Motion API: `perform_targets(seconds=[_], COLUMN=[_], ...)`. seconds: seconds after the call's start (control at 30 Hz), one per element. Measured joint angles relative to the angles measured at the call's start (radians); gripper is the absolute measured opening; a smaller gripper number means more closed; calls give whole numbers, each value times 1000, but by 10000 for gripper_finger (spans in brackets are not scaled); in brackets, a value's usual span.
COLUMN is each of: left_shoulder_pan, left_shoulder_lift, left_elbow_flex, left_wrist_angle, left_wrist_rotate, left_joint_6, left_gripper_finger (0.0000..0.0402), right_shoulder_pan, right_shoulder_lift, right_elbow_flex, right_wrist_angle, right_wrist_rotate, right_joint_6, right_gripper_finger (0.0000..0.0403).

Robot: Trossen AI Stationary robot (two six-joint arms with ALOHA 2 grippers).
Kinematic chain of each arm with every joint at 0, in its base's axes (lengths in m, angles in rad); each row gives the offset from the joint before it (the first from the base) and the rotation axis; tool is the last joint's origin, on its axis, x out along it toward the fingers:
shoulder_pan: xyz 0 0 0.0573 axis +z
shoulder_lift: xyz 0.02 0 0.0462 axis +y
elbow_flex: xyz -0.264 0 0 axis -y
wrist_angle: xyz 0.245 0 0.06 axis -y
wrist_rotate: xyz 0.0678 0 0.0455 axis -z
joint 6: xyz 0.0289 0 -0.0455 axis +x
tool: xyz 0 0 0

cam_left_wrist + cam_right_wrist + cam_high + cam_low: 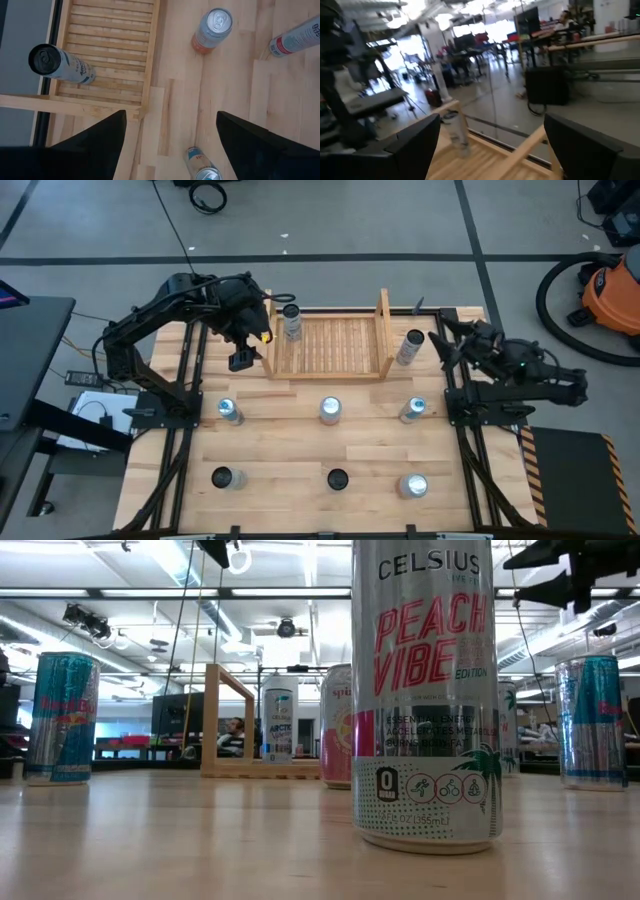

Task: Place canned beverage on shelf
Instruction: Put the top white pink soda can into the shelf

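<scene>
The shelf (331,347) is a light wooden rack with a slatted base, at the table's far middle. One white can (291,321) stands upright on its slats at the left end; it also shows in the left wrist view (60,64) and the low view (279,720). My left gripper (243,356) hangs open and empty above the table, just left of the shelf's left side board (90,106); its fingers (100,137) touch nothing. My right gripper (446,340) is open and empty at the table's far right, beside a silver can (410,348) that stands right of the shelf.
Several more cans stand on the table in two rows nearer the front: three in the middle row (330,410) and three in the near row (338,478). A tall Celsius can (425,690) fills the low view. Dark frame rails (190,430) run along both sides of the table.
</scene>
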Motion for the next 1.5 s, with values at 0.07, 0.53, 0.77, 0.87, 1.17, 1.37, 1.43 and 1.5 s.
perform_targets(seconds=[0.07, 0.53, 0.77, 0.87, 1.17, 1.37, 1.43, 1.5], left_shoulder_pan=[0, 0, 0, 0, 0, 0, 0, 0], left_shoulder_lift=[0, 0, 0, 0, 0, 0, 0, 0], left_elbow_flex=[0, 0, 0, 0, 0, 0, 0, 0], left_wrist_angle=[0, 5, 4, 4, 4, 3, 4, 4], left_wrist_rotate=[0, 0, 0, 0, 0, 0, 0, 0], left_joint_6=[0, 0, 0, 1, 1, 1, 1, 1], left_gripper_finger=[311, 311, 311, 311, 311, 311, 311, 311], right_shoulder_pan=[-1, -117, -264, -333, -491, -536, -542, -542], right_shoulder_lift=[37, 334, 499, 558, 734, 813, 834, 854], right_elbow_flex=[29, 256, 388, 413, 413, 413, 413, 413], right_wrist_angle=[-38, -282, -519, -538, -592, -605, -607, -618], right_wrist_rotate=[26, 59, -62, -140, -281, -341, -360, -363], right_joint_6=[1, 103, 213, 239, 268, 293, 296, 310], right_gripper_finger=[367, 367, 367, 367, 367, 367, 367, 367])
